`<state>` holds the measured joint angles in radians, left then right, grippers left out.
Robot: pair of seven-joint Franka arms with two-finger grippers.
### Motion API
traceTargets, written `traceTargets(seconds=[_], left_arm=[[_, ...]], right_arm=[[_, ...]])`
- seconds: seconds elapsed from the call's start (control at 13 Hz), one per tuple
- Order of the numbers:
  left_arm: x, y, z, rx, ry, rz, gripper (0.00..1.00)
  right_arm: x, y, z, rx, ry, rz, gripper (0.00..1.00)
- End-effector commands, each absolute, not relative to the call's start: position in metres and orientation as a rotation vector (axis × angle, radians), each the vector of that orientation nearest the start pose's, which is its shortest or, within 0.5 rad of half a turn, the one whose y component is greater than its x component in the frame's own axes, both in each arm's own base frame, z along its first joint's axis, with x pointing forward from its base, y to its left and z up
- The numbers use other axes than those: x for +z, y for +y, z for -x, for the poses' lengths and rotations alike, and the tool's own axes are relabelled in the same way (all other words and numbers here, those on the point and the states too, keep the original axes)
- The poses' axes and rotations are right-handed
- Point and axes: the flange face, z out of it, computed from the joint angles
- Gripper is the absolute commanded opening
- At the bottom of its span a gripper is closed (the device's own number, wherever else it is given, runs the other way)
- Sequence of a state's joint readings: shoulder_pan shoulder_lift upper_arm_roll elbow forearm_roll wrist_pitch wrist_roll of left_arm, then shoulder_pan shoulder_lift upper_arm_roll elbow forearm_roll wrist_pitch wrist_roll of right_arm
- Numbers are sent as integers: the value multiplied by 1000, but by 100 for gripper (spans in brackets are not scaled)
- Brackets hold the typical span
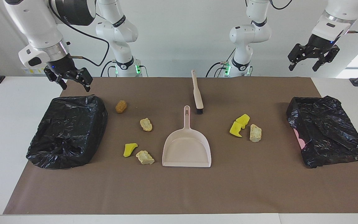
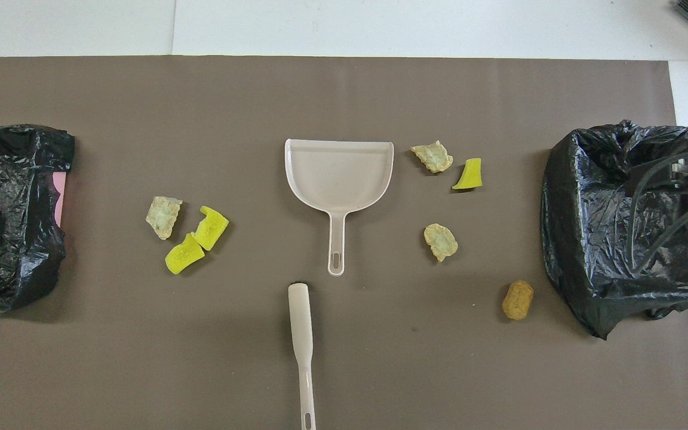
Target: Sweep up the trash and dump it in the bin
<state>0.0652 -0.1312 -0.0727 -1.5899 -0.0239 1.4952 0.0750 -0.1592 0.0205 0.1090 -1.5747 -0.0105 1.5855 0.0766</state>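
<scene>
Both grippers hang spread and empty: the right gripper (image 1: 71,81) over the bagged bin (image 1: 68,130) at its end of the brown mat (image 1: 179,189), the left gripper (image 1: 313,59) raised over its end. Trash (image 1: 242,128) lies scattered each side of the dustpan (image 1: 187,149) mid-mat; the brush (image 1: 197,93) lies nearer the robots

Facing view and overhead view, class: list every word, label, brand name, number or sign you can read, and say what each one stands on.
No text can be read in either view.
Round dark badges on the white arm bases: a pale mark, too small to read.
Pale pink plastic dustpan, cream-handled brush, black bin bags: no lettering visible.
</scene>
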Motion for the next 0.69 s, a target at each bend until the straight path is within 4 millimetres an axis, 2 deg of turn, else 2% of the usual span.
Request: traceTargets(seconds=[0.0,0.62], left_arm=[[681,-8,-498,-51,117,3153,100],[681,-8,-498,-51,117,3153,100]], right_arm=[[615,-28,-553,31,219,3130,100],[616,-29,-554,31,224,3131,100]])
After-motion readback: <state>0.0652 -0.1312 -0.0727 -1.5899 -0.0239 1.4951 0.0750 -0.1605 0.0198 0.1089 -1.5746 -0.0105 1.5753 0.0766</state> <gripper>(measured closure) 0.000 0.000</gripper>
